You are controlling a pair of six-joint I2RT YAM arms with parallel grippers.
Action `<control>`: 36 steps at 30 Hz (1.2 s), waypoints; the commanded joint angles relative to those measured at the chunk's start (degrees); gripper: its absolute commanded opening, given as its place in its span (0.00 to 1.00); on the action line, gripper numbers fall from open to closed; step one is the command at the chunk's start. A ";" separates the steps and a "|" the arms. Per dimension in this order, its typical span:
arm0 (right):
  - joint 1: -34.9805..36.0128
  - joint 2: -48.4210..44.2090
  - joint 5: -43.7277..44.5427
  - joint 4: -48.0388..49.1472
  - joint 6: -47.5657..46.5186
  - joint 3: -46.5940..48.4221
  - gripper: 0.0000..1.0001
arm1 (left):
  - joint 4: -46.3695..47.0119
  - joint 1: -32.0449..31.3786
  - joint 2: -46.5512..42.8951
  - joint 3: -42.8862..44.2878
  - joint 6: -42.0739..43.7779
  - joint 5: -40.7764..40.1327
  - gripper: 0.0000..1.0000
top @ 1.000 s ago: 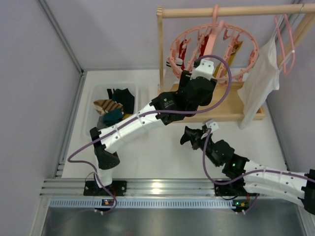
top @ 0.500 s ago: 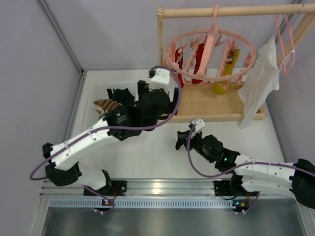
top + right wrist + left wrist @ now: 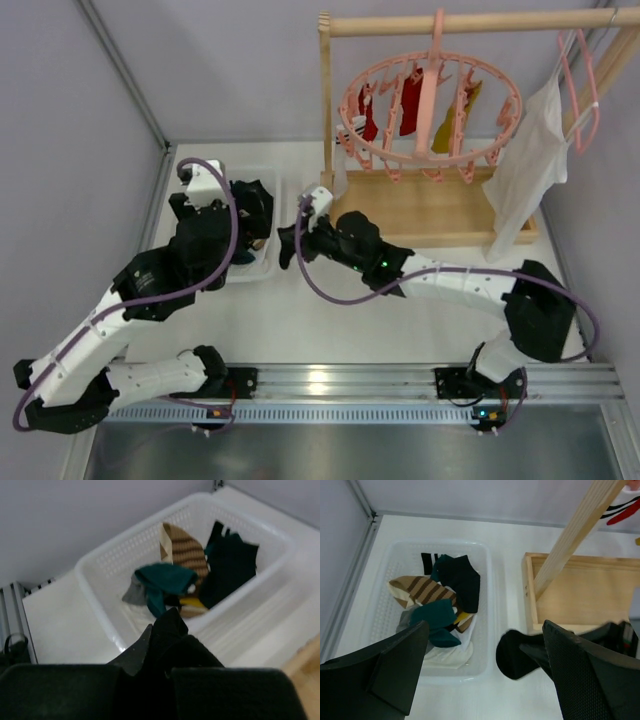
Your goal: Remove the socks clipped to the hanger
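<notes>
Over the basket (image 3: 487, 595) at the left of the bench (image 3: 330, 320), your left fingers (image 3: 395, 670), just swung across from the hanger (image 3: 352, 125), hang spread and empty, your right fingers (image 3: 225, 695) arrive pinching a black sock (image 3: 165, 635), and a red sock (image 3: 408, 105) and yellow sock (image 3: 447, 135) remain clipped.

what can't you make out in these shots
- Top view: the left arm covers most of the basket.
- Top view: the hanger clips are too small to tell which grip the red sock and yellow sock.
- Right wrist view: the right claw blurs into the black sock.
</notes>
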 commanded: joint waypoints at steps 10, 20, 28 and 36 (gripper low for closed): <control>-1.15 36.55 -9.62 -20.20 -6.03 55.08 0.29 | -9.21 1.35 -11.82 -1.99 -2.36 -3.98 0.98; -2.20 26.32 -7.35 -18.02 -6.73 46.43 0.66 | -10.89 1.43 -13.59 -4.53 -4.20 -3.63 0.98; -2.99 0.73 -2.42 -16.43 -5.77 15.67 0.72 | -3.53 1.35 -10.86 -10.32 -6.58 8.56 0.98; -3.52 -28.63 8.55 -27.75 -2.52 -2.72 0.78 | 19.94 1.35 -6.21 -21.48 -2.89 24.48 0.98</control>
